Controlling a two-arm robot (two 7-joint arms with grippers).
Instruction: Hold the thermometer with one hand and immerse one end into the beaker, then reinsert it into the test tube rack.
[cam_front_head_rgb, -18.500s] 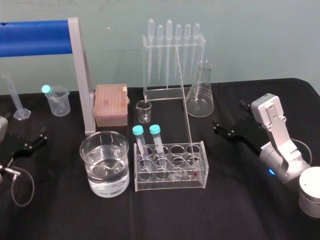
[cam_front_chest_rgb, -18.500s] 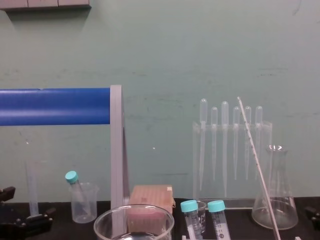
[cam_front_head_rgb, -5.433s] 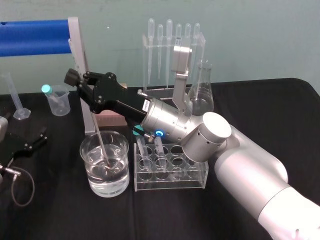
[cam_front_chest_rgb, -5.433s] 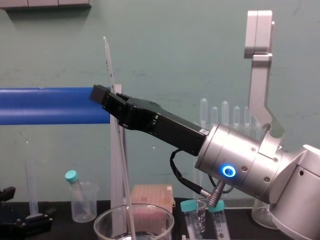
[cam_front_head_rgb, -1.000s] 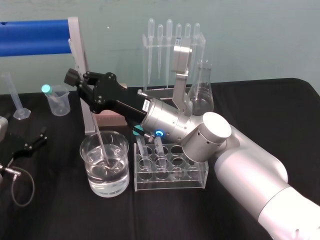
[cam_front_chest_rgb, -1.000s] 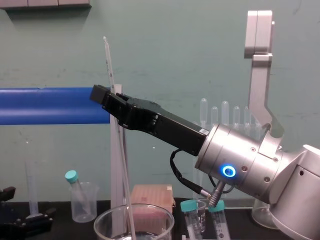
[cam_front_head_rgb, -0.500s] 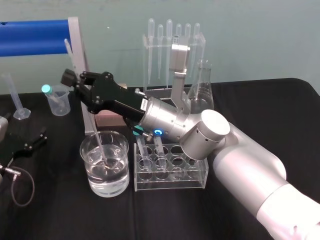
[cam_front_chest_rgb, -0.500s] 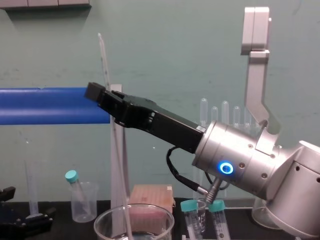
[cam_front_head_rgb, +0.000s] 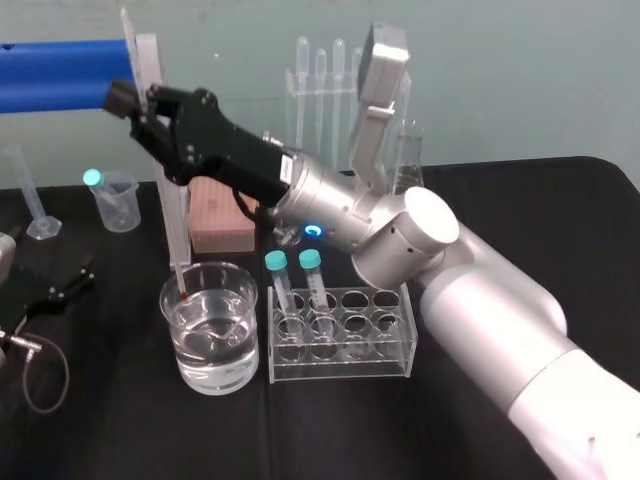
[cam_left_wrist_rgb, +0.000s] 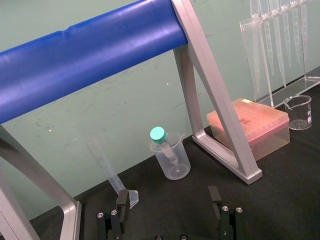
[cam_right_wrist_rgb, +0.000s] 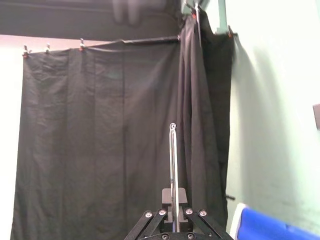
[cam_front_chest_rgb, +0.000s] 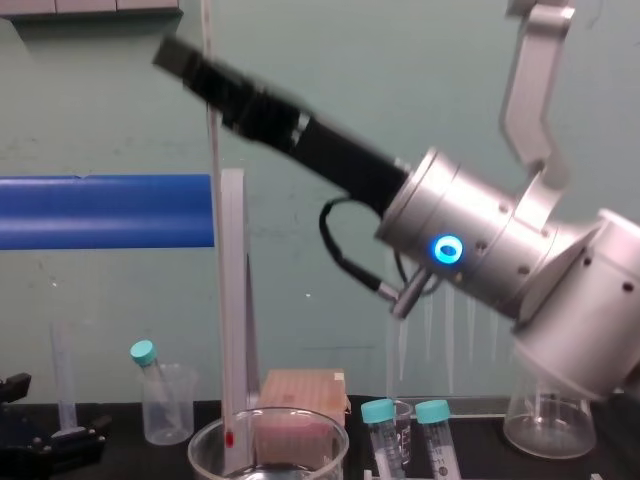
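The thermometer (cam_front_head_rgb: 171, 230) is a long, thin clear glass rod with faint dark graduation marks and a small red tip. In the head view it runs from the upper left corner down to the beaker (cam_front_head_rgb: 215, 375) at lower left, leaning slightly. In the chest view it stands almost upright left of centre. Its red tip sits just inside the beaker's rim, near the left wall. Whether it touches the water cannot be told.

The right gripper (cam_front_head_rgb: 135, 108), black and narrow-fingered on a silver wrist with a glowing blue ring, has its fingers clamped on the rod's upper part, high above the beaker. In the right wrist view the rod rises straight out from between the closed fingers.

The test tube rack (cam_front_head_rgb: 340, 360) stands just right of the beaker. The left gripper (cam_front_head_rgb: 70, 280) rests at the head view's left edge, fingers spread apart.
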